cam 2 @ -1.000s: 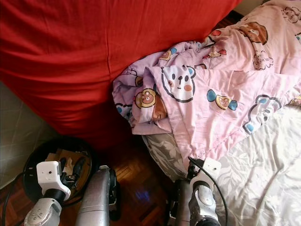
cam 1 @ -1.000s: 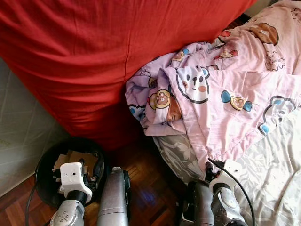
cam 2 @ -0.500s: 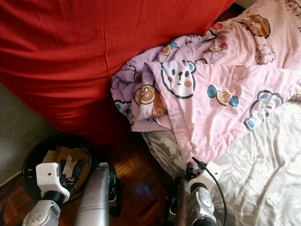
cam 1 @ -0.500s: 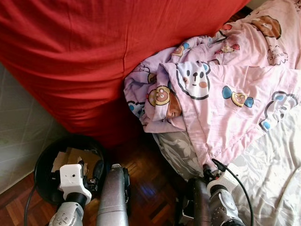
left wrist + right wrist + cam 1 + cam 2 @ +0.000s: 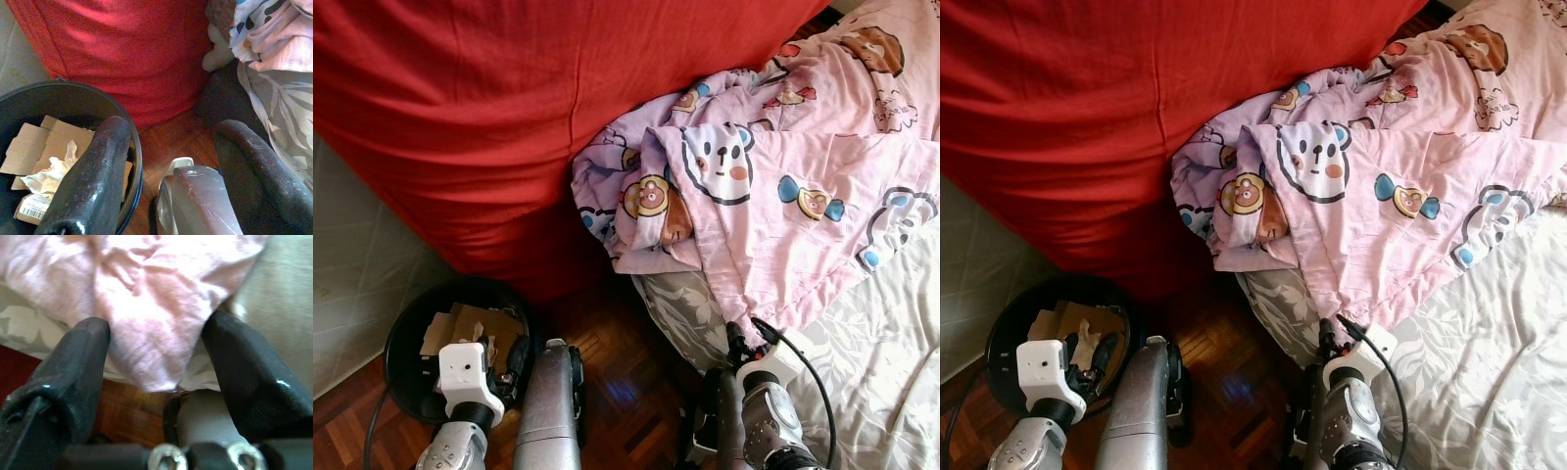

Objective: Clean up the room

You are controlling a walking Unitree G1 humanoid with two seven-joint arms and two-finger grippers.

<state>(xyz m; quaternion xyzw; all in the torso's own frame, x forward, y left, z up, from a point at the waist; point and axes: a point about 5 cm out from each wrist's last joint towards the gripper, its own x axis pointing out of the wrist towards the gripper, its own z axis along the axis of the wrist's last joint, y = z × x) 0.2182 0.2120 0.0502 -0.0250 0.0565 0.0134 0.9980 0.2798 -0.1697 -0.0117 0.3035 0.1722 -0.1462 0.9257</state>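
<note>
— So, starting at the left: what's down there?
— A black bin (image 5: 406, 343) on the wood floor (image 5: 617, 372), with flattened cardboard (image 5: 34, 142), crumpled tissue (image 5: 46, 171) and a small box bearing a barcode label (image 5: 30, 213); the print is too small to read. The left hand (image 5: 168, 171) hangs just beside the bin's rim, fingers spread wide, nothing between them.
— And behind it?
— A big red cover (image 5: 529, 108) drapes down to the floor.
— The blanket?
— The pink blanket (image 5: 783, 186), printed with cartoon bears and candies, lies bunched against the red cover and spills over the bed's grey leaf-patterned sheet (image 5: 881, 362).
— The right hand?
— The right hand (image 5: 156, 362) sits at the blanket's lower corner, fingers wide apart, one on either side of the pink hem, not closed on it.
</note>
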